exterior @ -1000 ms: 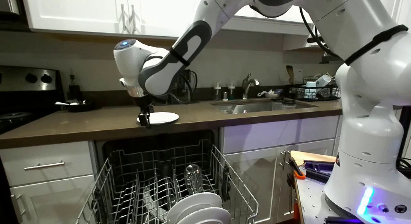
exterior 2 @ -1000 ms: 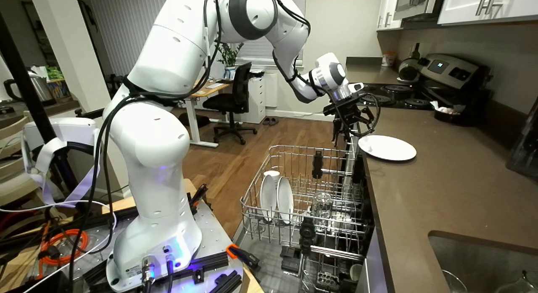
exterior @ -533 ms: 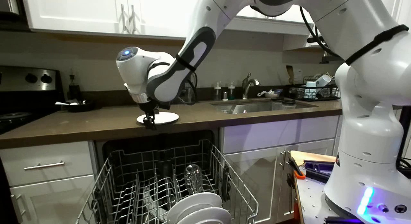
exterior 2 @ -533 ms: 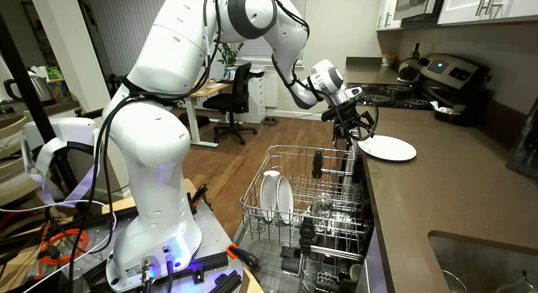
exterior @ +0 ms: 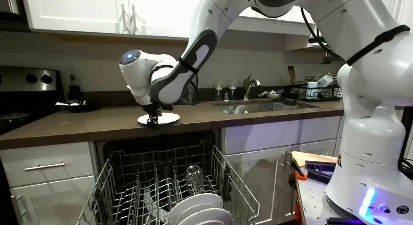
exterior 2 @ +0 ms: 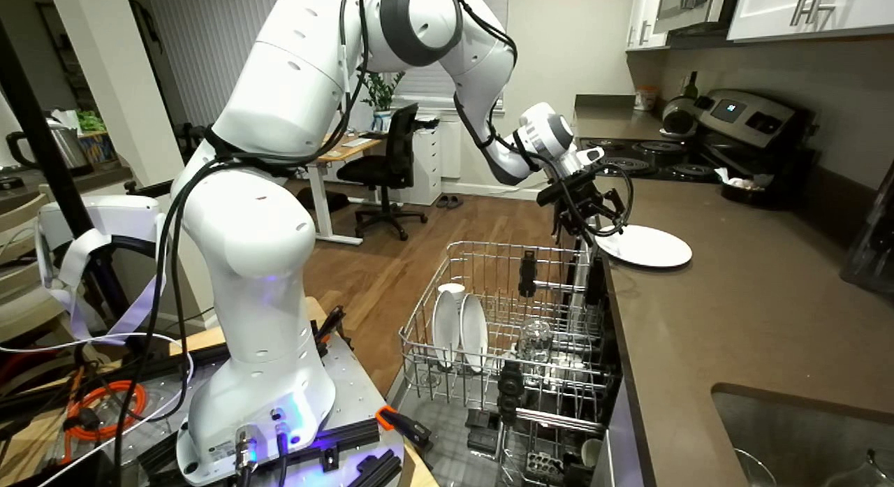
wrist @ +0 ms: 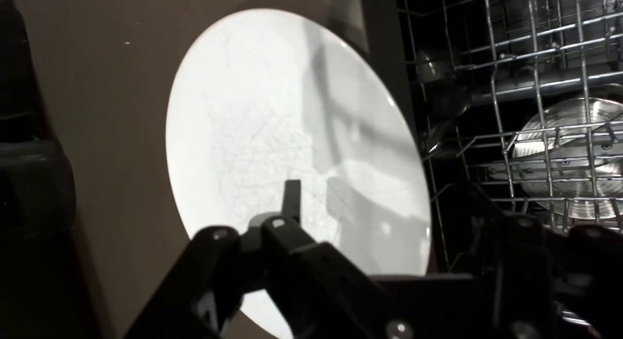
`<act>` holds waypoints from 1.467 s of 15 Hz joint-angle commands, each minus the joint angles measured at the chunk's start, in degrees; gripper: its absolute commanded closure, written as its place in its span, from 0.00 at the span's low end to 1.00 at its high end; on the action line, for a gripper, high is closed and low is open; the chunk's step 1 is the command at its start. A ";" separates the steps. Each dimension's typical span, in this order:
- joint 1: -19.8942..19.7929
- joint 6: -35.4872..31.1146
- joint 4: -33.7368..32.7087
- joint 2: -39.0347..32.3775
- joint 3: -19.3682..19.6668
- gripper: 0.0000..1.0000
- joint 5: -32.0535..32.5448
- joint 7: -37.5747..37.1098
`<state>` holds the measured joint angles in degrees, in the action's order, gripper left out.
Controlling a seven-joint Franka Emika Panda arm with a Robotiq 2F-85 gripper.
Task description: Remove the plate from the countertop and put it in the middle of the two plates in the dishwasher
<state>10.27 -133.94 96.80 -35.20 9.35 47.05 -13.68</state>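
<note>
The spread fingers [wrist: 292, 200] now shift over the plate [wrist: 282, 139], its rim between them, so pinching seems next.

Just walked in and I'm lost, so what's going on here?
A robot arm is poised over a white plate on the countertop, most likely to load it into the open dishwasher. Its end effector is open by the plate's edge, with nothing gripped yet. Two other plates stand in the dishwasher, and this one appears meant to go between them.
</note>
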 commanded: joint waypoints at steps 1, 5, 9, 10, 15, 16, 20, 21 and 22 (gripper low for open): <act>-0.50 -1.78 0.67 0.21 -0.24 0.11 3.96 -2.93; -0.84 -1.76 0.57 0.16 -0.68 0.00 5.26 -2.96; -0.62 -1.89 0.42 0.02 -0.44 0.04 6.67 -4.03; -0.74 -2.18 0.49 0.06 -0.53 0.05 7.15 -4.05; -0.90 -2.61 0.50 -0.03 -0.79 0.27 9.36 -4.78; -0.94 -2.62 0.45 -0.05 -0.83 0.33 9.77 -4.88; -1.00 -2.50 -0.11 -0.65 -0.87 0.38 11.10 -5.63; -1.09 -2.39 -0.16 -0.77 -1.01 0.32 11.21 -5.59; -1.13 -2.28 -0.24 -0.89 -1.09 0.29 11.33 -5.59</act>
<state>10.26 -135.22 96.79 -35.77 9.16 56.13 -17.51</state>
